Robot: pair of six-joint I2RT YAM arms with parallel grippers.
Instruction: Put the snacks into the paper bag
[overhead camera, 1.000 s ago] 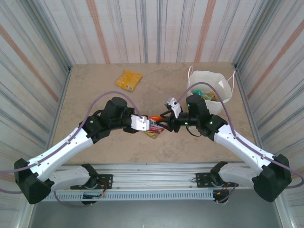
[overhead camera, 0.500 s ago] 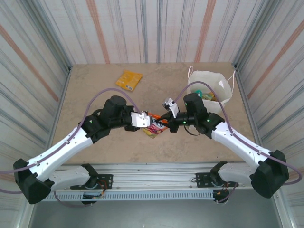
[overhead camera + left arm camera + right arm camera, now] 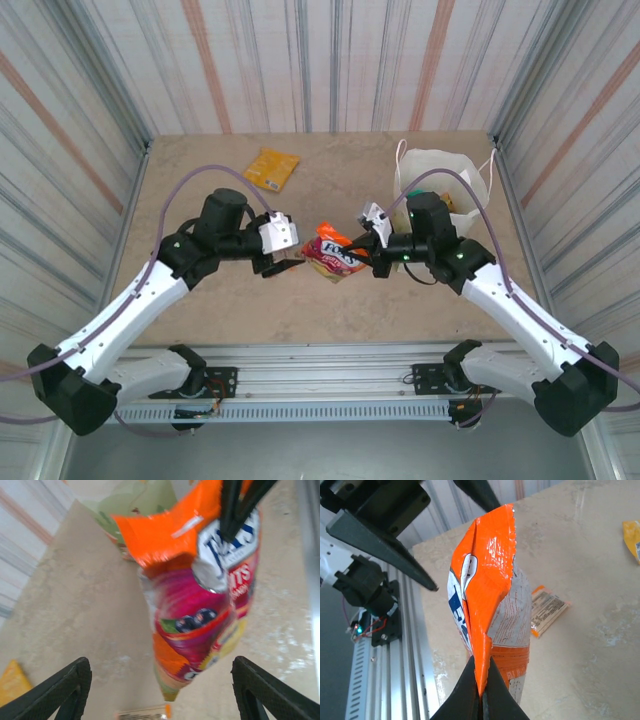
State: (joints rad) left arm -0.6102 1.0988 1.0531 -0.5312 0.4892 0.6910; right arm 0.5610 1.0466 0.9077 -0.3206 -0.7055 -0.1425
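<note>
Found a shiny packet [image 3: 335, 258] pinched by its orange top seam in the right gripper [image 3: 481, 682], fingers clamped tight on the foil; saw it hanging crumpled above the table [image 3: 200, 190], between the two arms; noted an orange top, a white label with blue lettering, a pink body with dark berries, a yellow foot; found the left gripper [image 3: 287, 263] spread wide and empty just left of it; spotted a small orange bar [image 3: 547, 611] flat on the table below, a yellow packet [image 3: 272, 168] far back, and the white paper bag [image 3: 475, 200] upright at the far right with packets inside.
</note>
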